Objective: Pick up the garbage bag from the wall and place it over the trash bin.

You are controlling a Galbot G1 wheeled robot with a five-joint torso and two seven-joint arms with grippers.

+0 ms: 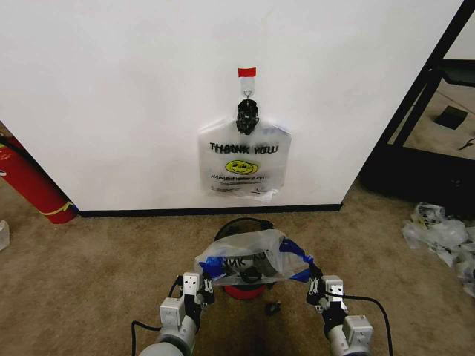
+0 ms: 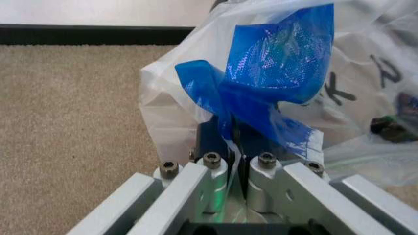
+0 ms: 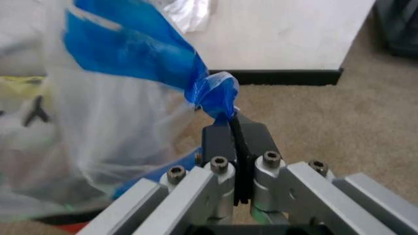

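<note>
I have the left end effector (image 1: 208, 285) and right end effector (image 1: 309, 285) each clamped on a blue handle, the garbage bag (image 1: 245, 259) stretched over the trash bin (image 1: 239, 226)

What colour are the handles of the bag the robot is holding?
Blue, on the garbage bag, a translucent white bag; clearest in the left wrist view.

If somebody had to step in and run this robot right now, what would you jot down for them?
Left gripper: shut on the garbage bag's blue handle.
Right gripper: shut on the bag's other blue handle.
The bag is stretched open between both grippers, over the trash bin, which stands on the carpet before the wall.
Another THANK YOU bag hangs from the hook.
Done: bag off the wall, brought over the bin.
Left: lower it around the rim, let go.
</note>
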